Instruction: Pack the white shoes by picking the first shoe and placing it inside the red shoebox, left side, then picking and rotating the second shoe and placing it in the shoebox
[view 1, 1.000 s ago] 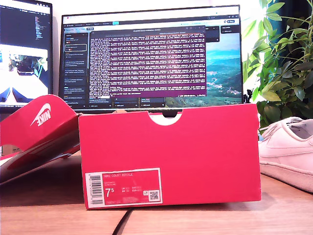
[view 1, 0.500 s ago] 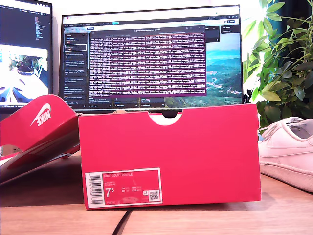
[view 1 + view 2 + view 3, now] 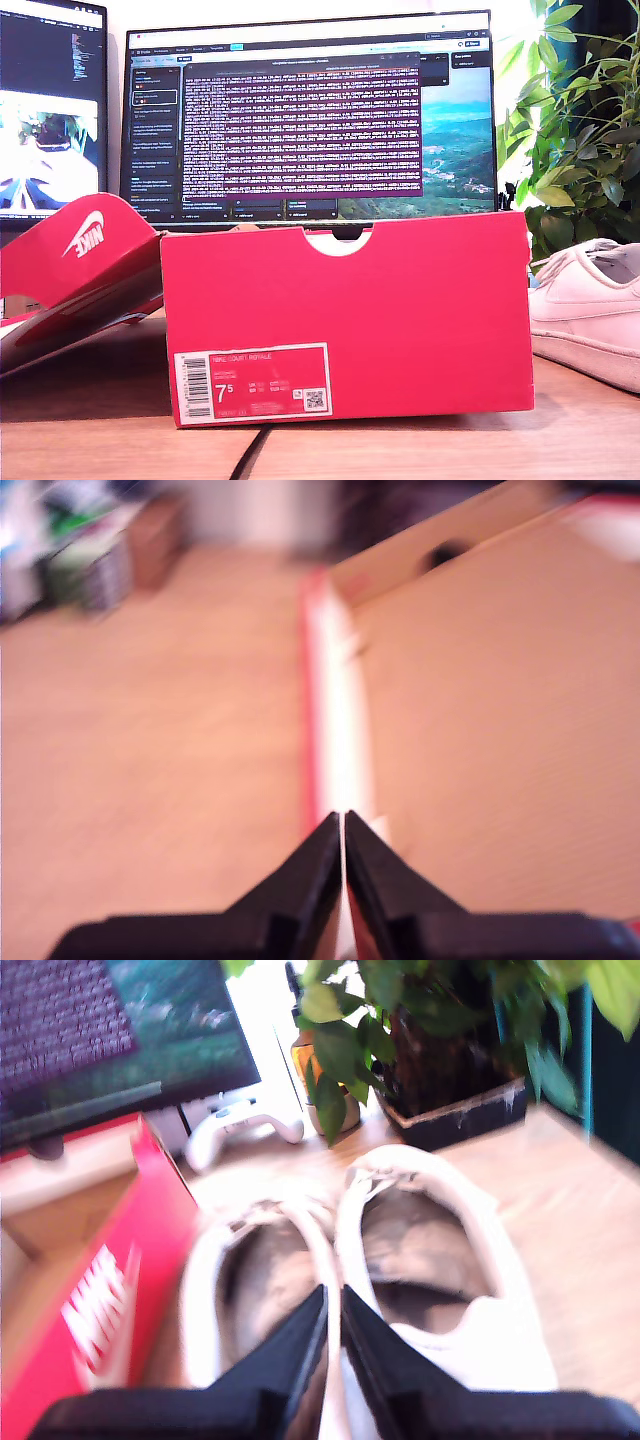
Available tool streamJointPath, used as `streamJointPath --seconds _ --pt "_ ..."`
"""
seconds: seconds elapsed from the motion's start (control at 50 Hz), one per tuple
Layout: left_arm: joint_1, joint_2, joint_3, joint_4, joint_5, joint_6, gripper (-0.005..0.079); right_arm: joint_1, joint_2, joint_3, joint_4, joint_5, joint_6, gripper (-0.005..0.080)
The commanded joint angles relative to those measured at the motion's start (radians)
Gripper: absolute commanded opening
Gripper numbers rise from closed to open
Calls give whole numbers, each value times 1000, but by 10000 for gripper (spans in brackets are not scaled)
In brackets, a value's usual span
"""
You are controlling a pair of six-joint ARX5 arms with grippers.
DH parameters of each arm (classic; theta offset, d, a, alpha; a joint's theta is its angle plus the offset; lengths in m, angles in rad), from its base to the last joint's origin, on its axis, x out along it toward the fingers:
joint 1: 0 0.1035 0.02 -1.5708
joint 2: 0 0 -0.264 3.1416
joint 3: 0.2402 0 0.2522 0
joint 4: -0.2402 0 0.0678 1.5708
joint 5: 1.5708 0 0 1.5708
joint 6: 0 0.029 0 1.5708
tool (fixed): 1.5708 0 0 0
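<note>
Packing not yet begun: both white shoes [image 3: 370,1260] sit side by side on the desk [image 3: 120,400], at three o'clock of the open red shoebox [image 3: 345,320] in the exterior view, my first hand [image 3: 343,830] and second hand [image 3: 333,1305] closed, empty.

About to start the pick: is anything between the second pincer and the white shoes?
Nothing visible. My second pincer, jaws nearly closed, hangs directly over the pair of white shoes, which sit beside the red shoebox.

Two lit monitors [image 3: 310,115], a leafy plant [image 3: 575,120] — wooden table [image 3: 420,445].
</note>
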Motion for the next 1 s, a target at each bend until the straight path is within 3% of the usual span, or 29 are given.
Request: streamJointPath --seconds 0.0,0.18,0.36,0.44,0.54,0.68,0.86,0.98 --pt "-2 -3 21 13 18 -6 -19 10 5 -27 28 0 71 -11" --pt "-2 -3 125 42 124 -14 -19 10 5 -27 92 0 211 -11" --pt "-2 -3 257 80 294 -63 -19 10 5 -27 126 -1 264 -11" --pt "-3 -3 315 79 344 -127 -19 10 5 -26 164 -58 303 -11" --pt "-8 -2 381 67 396 -124 -19 10 5 -9 175 -162 309 -11" --pt "-20 1 493 -103 447 27 -19 10 6 37 118 -276 299 -11" --pt "-46 59 631 -426 426 296 -19 10 23 151 -37 -270 125 -11" --pt "-72 119 694 -571 375 474 -19 10 78 222 -99 -248 118 -11"
